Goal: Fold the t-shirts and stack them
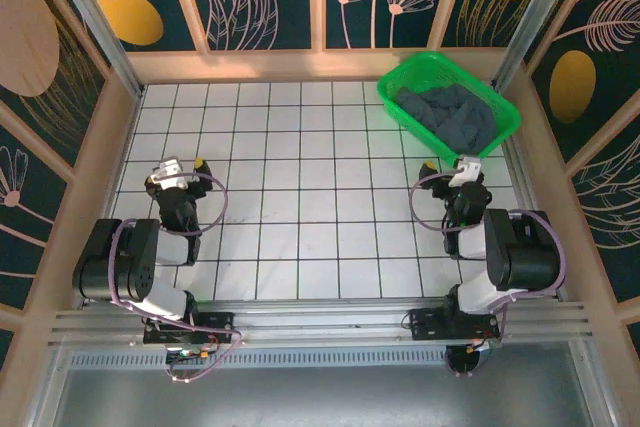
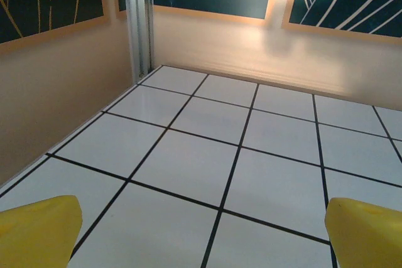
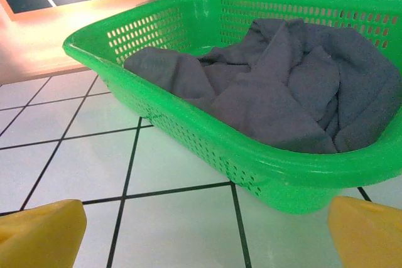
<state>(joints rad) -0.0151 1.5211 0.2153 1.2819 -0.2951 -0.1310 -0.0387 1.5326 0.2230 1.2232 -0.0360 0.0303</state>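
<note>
Slate-grey t-shirts point(image 1: 452, 114) lie crumpled in a green perforated basket point(image 1: 404, 77) at the back right of the tiled table; the right wrist view shows the cloth point(image 3: 276, 86) heaped against the basket wall point(image 3: 207, 136). My right gripper point(image 1: 452, 167) hovers just in front of the basket, open, its yellow fingertips point(image 3: 41, 233) wide apart with bare tile between them. Over at the left side my left gripper point(image 1: 183, 167) is open above bare tiles, with one yellow fingertip point(image 2: 38, 230) at each bottom corner of its view.
Wooden walls with dark floral panels enclose the table, and a metal post point(image 2: 139, 20) stands in the far left corner. White tiles point(image 1: 300, 177) stretch between the two arms. The arm bases sit at the near edge.
</note>
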